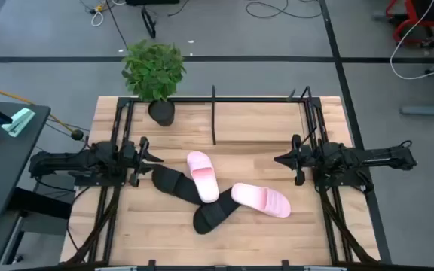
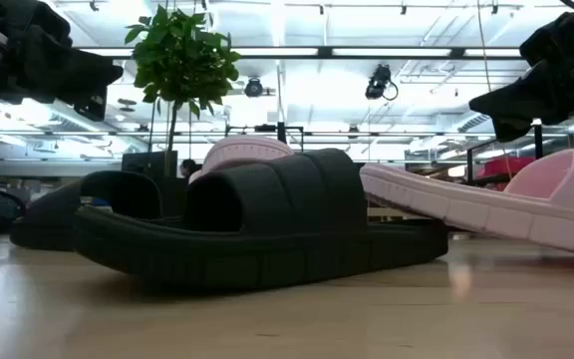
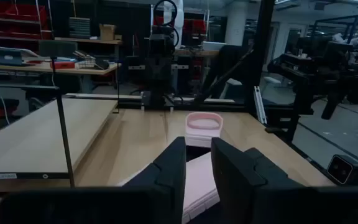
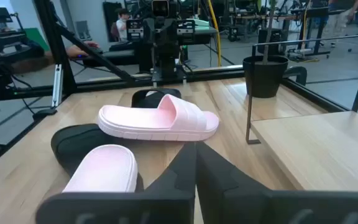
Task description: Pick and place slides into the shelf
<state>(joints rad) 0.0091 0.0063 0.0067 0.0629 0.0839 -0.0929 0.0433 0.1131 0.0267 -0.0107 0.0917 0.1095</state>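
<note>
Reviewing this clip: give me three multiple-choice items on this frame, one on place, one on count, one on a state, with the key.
1. Where does the potted green plant stand?
A. at the wooden table's far edge, on the left arm's side
B. among the slides
C. beside the right gripper

2. How many pale pink slip-on slides lie on the table?
A. one
B. two
C. four

3. How do the slides lie?
A. lined up in the thin black rod shelf
B. piled, overlapping, mid-table
C. one in each gripper

Key: 1 A, the high view shows it there. 2 B, two pink beside two black foam slides. 3 B, they overlap between both grippers.
</note>
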